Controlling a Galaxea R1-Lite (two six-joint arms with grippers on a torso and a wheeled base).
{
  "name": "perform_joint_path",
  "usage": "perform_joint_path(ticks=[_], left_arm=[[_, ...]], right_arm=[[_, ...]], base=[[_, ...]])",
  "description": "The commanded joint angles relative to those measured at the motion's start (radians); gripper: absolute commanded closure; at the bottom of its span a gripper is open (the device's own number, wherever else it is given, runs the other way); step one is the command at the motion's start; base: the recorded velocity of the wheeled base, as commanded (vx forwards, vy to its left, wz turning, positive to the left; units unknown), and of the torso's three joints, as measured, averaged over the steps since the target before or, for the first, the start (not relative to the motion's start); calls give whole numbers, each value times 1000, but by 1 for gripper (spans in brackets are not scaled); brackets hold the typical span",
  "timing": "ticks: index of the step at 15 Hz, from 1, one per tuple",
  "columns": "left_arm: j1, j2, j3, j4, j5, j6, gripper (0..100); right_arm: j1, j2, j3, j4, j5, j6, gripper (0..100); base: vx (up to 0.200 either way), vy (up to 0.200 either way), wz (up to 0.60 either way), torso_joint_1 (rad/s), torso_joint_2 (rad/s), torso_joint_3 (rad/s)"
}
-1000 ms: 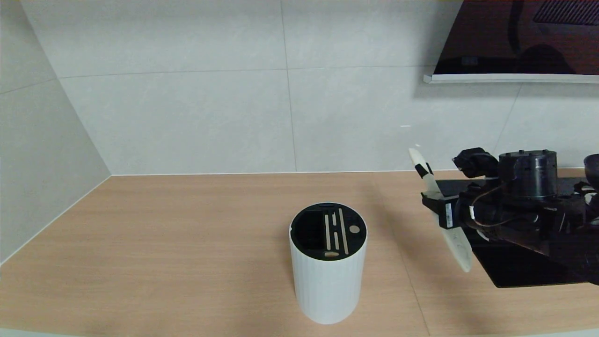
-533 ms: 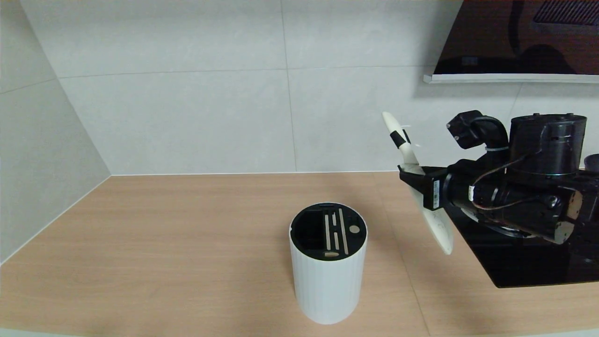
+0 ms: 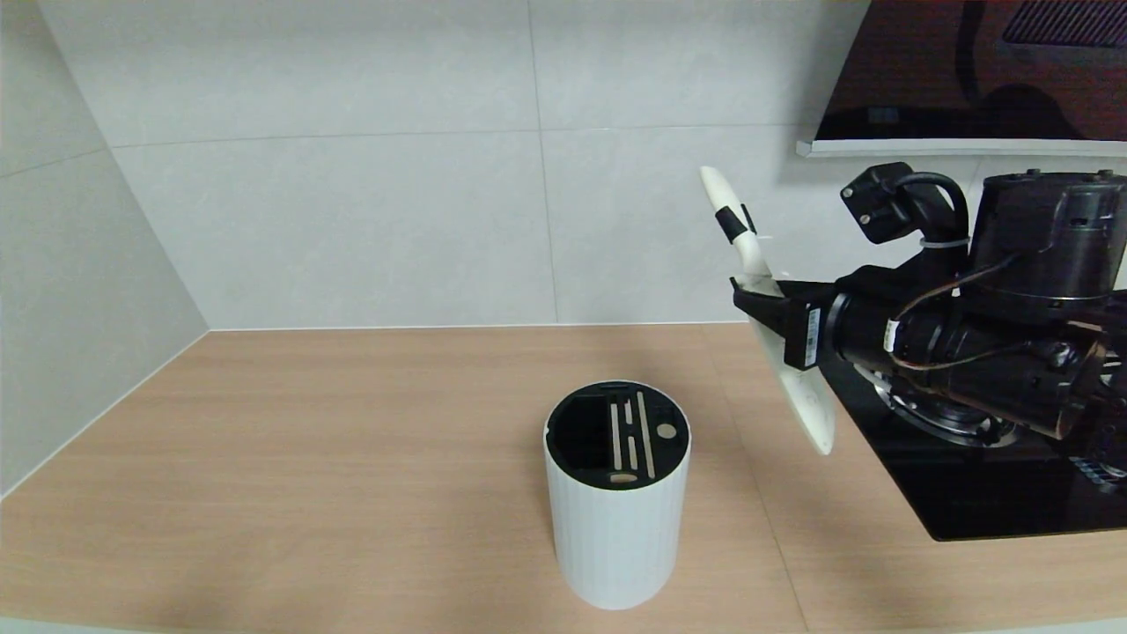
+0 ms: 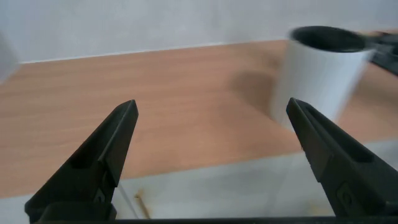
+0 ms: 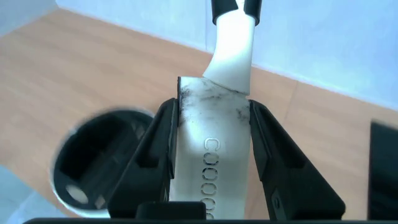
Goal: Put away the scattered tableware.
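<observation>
Head: right gripper is clamped on the white utensil about mid-length and holds it in the air. Utensil is tilted, handle tip toward 11 o'clock, broad end toward 5. It's at 2 o'clock from the white holder on the counter, well apart, left of the cooktop.
Left wrist: left gripper jaws wide apart, nothing between them; holder beyond.
Right wrist: fingers pinch the utensil on both sides; holder lower down on the counter.
</observation>
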Motion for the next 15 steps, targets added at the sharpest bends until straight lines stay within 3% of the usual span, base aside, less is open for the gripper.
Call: perform_joint_path(ticks=[1,4,6,7,9,11,13,15], left_arm=[[-6,340,-195,32,-101,10,0],[-60,606,-342,-4,-133,8,0],[-166,831,-423,-163,-127,-13,0],[-200,897,-434,-232,-126,-30,0],[-278,1017,-389,-415,-103,-105,0],[-318,1081,-343,-557,-98,-186,0],[-394,1140,-342,-725,-89,-364,0],[-444,1187,-356,-803,-92,-550,0]], right_arm=[[1,15,-7,-2,1,0,100],[44,6,2,-2,-4,2,100],[90,6,4,-2,-12,10,100],[105,3,8,-2,-15,22,100],[135,-10,22,-2,-19,29,100],[145,-22,28,-2,-19,29,100],[204,-31,42,-2,-21,46,100],[243,-31,48,1,-21,74,100]], base=[[0,0,0,0,0,0],[0,0,0,0,0,0],[0,0,0,0,0,0],[0,0,0,0,0,0],[0,0,0,0,0,0],[0,0,0,0,0,0],[0,0,0,0,0,0],[0,0,0,0,0,0]])
